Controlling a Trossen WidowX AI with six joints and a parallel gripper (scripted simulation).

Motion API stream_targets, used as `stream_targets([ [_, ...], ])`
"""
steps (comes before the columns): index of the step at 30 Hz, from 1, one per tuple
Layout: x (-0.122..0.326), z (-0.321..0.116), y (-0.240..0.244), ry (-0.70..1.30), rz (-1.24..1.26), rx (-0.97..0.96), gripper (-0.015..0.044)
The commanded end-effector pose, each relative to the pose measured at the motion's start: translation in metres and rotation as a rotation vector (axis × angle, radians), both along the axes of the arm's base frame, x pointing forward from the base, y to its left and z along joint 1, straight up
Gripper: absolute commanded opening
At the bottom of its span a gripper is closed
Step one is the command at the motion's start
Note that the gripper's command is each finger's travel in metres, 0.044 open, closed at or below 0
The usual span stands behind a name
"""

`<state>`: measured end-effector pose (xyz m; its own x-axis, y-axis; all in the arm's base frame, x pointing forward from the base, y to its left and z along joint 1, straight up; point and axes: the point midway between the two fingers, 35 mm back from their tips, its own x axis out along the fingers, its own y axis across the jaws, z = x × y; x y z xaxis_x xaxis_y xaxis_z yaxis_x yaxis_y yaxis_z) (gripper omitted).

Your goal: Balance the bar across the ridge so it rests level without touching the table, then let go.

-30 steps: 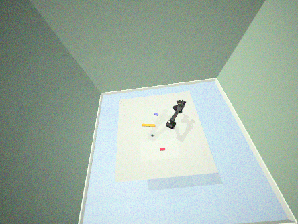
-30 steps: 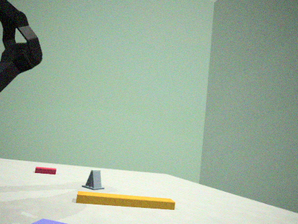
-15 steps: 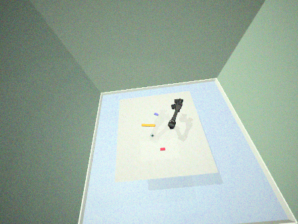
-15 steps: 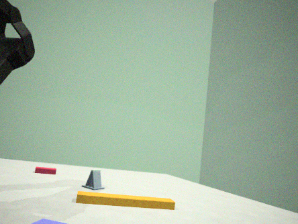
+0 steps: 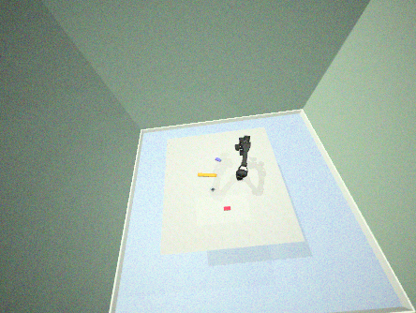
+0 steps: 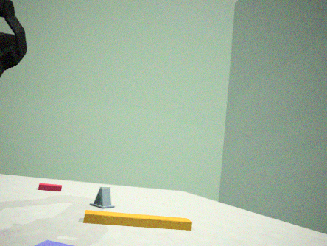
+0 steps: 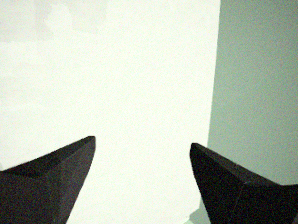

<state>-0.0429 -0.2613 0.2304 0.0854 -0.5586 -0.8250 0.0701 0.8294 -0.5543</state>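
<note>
The orange-yellow bar lies flat on the pale table. The grey-blue ridge, a small wedge on a thin base, stands beside the bar and apart from it, with nothing on its top. My gripper is open, with only pale table surface and no object between its fingertips in the wrist view. It is away from the bar and ridge, neither of which shows in the wrist view. The fingers cannot be made out in the top and exterior views.
A red block lies on the table beyond the ridge. A blue-violet block lies on the other side of the bar. The black arm is off to one side. A table edge shows in the wrist view.
</note>
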Motion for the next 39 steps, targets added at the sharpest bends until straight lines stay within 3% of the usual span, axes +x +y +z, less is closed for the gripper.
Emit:
stream_targets([
  [1, 0.011, -0.003, -0.004, -0.024, -0.003, 0.027, 0.0315],
  [39, 0.156, -0.032, -0.007, -0.182, 0.05, 0.294, 0.0315],
])
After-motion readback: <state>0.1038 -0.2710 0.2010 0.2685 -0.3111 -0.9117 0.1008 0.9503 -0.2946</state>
